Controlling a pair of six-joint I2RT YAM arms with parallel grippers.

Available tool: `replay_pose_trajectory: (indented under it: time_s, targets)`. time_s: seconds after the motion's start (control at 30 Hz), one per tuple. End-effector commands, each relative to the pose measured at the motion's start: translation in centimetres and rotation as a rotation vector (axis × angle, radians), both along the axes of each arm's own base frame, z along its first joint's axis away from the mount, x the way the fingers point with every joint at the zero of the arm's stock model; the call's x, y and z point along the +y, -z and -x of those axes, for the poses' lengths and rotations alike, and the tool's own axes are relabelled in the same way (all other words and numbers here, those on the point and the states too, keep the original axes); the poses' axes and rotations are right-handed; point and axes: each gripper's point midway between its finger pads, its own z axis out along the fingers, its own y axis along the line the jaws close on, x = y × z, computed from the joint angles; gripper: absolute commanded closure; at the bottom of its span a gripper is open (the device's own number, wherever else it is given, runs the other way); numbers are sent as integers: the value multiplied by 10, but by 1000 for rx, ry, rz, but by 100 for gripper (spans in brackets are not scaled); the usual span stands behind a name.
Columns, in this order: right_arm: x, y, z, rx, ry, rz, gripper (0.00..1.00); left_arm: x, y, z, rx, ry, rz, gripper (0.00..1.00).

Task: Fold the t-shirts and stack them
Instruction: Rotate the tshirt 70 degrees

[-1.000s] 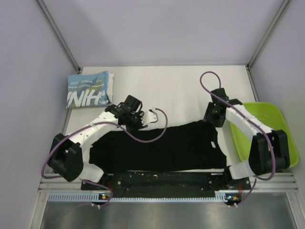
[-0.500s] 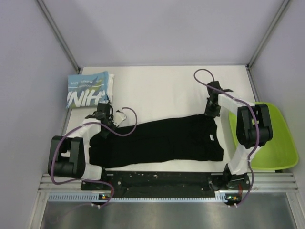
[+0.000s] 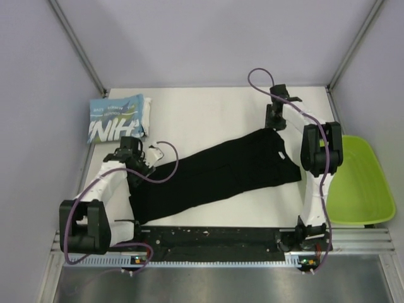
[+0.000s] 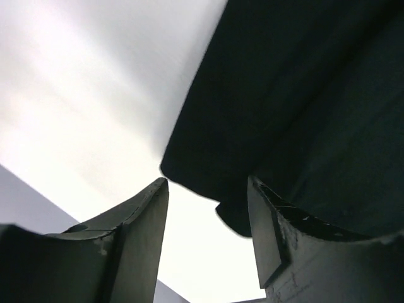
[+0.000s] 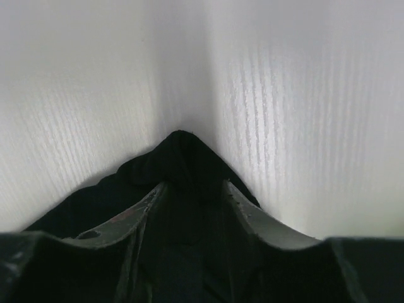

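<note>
The black t-shirt (image 3: 221,170) lies folded into a long band, slanting from the near left to the far right. Its white neck label (image 3: 279,153) is near the right end. My right gripper (image 3: 273,123) is at the shirt's far right corner, partly open around a peak of black cloth (image 5: 183,158). My left gripper (image 3: 126,146) is open just beyond the shirt's left end. In the left wrist view, bare table shows between its fingers (image 4: 208,183) and the shirt's edge (image 4: 303,95) lies just ahead. The light blue t-shirt (image 3: 117,120) lies folded at the far left.
The lime-green tray (image 3: 360,189) sits at the right edge of the table, beside the right arm. Side walls close in the table on the left and right. The arms' base rail runs along the near edge.
My right gripper has moved toward the far edge, dragging the black shirt's collar end, so the shirt now lies slanted. My left gripper moved to the shirt's left end and stands open.
</note>
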Motion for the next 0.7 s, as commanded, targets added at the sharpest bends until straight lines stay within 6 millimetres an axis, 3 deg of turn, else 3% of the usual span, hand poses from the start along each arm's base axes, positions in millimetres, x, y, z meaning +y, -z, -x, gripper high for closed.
replay_pose_trajectory:
  time_s: [0.0, 0.1, 0.17, 0.23, 0.27, 0.33, 0.37, 0.43, 0.5, 0.57, 0.67]
  targets:
    - [-10, -67, -12, -132, -16, 28, 58, -23, -55, -8, -62, 77, 123, 41]
    - [2, -99, 7, -189, -33, -7, 52, -47, -64, 1, -26, 150, 241, 44]
    - [9, -113, 25, -214, -32, 3, 52, -62, -58, 3, 0, 185, 302, 56]
    - [18, -113, 47, -208, -28, -15, 54, -71, -46, -1, 32, 188, 309, 66]
    - [24, -106, 61, -188, -27, -36, 63, -76, -40, -4, 52, 186, 302, 71]
    - [40, -95, 87, -153, -42, -89, 89, -84, -31, -14, 89, 179, 277, 93]
    - [48, -82, 100, -117, -60, -115, 100, -89, -27, -19, 106, 177, 269, 100]
    - [59, -61, 123, -55, -77, -157, 100, -98, -23, -30, 125, 173, 271, 100]
    - [59, -39, 142, 3, -67, -163, 100, -101, -17, -41, 129, 163, 259, 100]
    - [47, -19, 154, 39, -28, -121, 100, -101, -7, -46, 142, 151, 243, 100]
    - [34, 3, 171, 95, 13, -77, 100, -100, 8, -34, 199, 157, 229, 100]
